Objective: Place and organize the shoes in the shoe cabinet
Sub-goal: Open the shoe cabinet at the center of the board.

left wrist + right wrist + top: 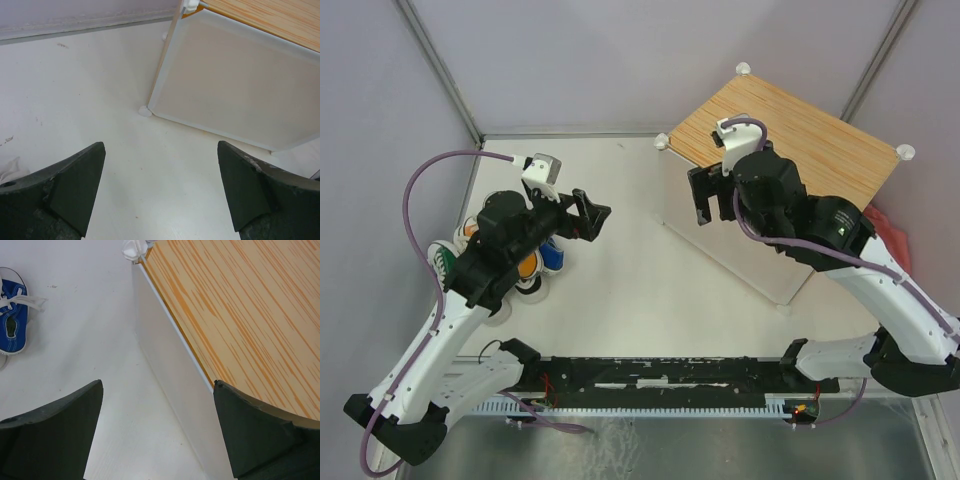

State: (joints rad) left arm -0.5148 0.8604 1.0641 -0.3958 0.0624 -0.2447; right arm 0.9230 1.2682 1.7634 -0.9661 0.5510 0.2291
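Table: white top; the cabinet stood at its far right, turned at an angle. Its pale door panel faced the middle of the table and looked closed, and no shelf showed in any view.

Right gripper: hung over the cabinet's front top edge with its jaws wide apart and nothing between them. Left gripper: over bare table, pointed at the door, jaws likewise apart and empty.

Shoes: bunched at the left, well apart from the cabinet and mostly hidden under the left arm. Orange, blue and green were visible; the count could not be told. One blue shoe showed in the right wrist view, sole down, laces loose.

Judgement: the door probably needed opening first. The right gripper should catch the panel's free edge near the white corner knob, then swing it fully clear. The left should then take each shoe across the heel collar, avoiding the laces.
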